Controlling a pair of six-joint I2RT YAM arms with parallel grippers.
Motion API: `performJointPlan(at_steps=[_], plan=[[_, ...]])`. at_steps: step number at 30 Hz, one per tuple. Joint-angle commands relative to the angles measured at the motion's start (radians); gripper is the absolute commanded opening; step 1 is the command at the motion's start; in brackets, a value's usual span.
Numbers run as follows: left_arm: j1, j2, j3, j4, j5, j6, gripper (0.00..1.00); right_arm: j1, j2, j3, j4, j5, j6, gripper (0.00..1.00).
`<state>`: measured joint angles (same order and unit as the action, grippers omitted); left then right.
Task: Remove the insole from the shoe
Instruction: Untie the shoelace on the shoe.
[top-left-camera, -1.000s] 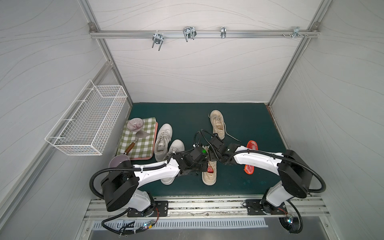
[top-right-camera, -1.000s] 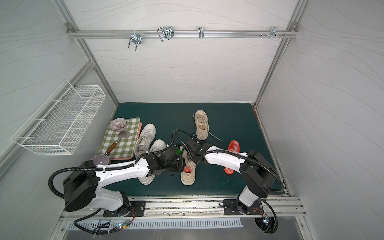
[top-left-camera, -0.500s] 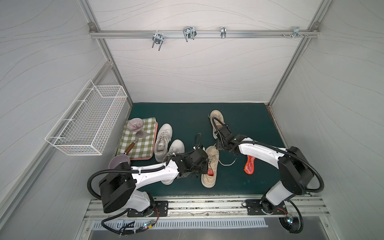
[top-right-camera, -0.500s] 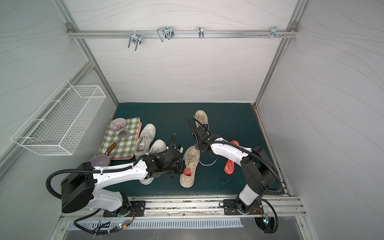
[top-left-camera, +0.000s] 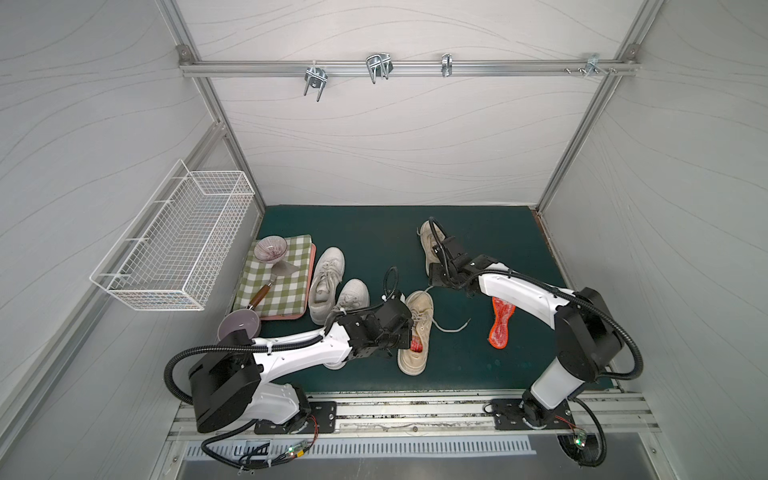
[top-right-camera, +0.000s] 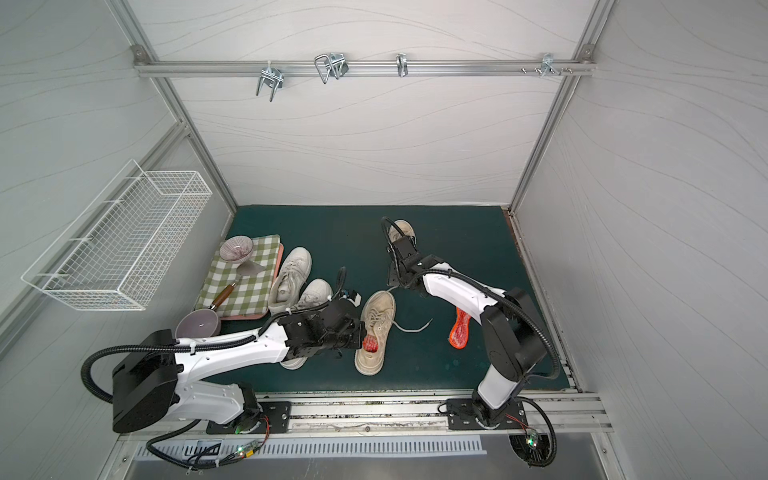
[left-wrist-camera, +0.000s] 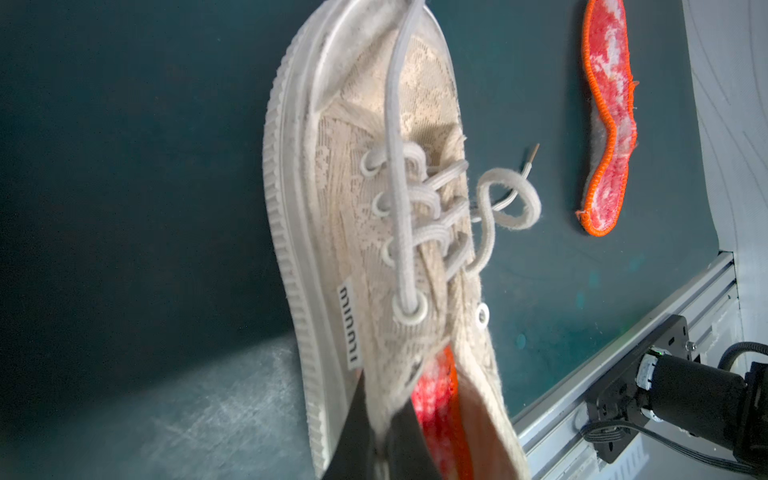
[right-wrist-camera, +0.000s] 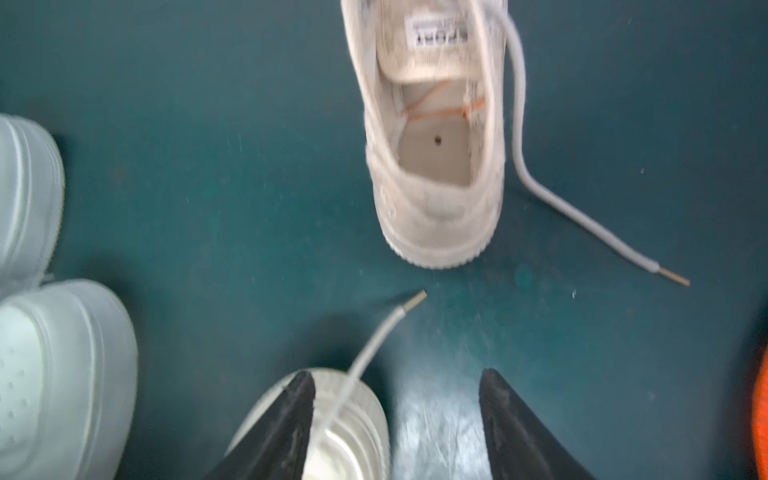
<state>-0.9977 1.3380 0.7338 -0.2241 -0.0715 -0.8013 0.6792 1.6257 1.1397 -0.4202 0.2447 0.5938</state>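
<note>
A beige lace-up shoe (top-left-camera: 419, 328) (top-right-camera: 377, 324) lies on the green mat near the front, with a red insole (top-left-camera: 417, 344) (top-right-camera: 370, 344) showing in its opening. My left gripper (top-left-camera: 409, 338) (left-wrist-camera: 384, 395) is shut on the shoe's (left-wrist-camera: 374, 208) side wall at the opening, one finger outside and one inside beside the insole (left-wrist-camera: 436, 399). The right gripper (top-left-camera: 436, 278) (right-wrist-camera: 397, 374) hangs open and holds nothing. It hovers over the mat just beyond the shoe's toe (right-wrist-camera: 349, 415).
A second beige shoe (top-left-camera: 426, 245) (right-wrist-camera: 436, 166) lies behind, its inside bare. Another red insole (top-left-camera: 500, 326) (left-wrist-camera: 606, 124) lies on the mat at right. Two white sneakers (top-left-camera: 332, 286), a checked cloth (top-left-camera: 286, 282) with bowl and spatula, and a purple bowl (top-left-camera: 239, 326) crowd the left.
My right gripper has drawn back from the near shoe's opening toward the far shoe. The left gripper keeps its hold on the shoe.
</note>
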Motion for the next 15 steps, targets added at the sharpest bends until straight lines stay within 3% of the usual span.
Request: performJointPlan(at_steps=[1, 15], plan=[[-0.002, -0.040, 0.018, 0.063, -0.074, -0.014, 0.00, 0.007, -0.107, -0.063, -0.033, -0.061, -0.021, 0.66], [0.121, 0.025, 0.042, 0.056, -0.070, -0.085, 0.00, 0.042, -0.418, -0.334, -0.051, -0.122, -0.052, 0.65]])
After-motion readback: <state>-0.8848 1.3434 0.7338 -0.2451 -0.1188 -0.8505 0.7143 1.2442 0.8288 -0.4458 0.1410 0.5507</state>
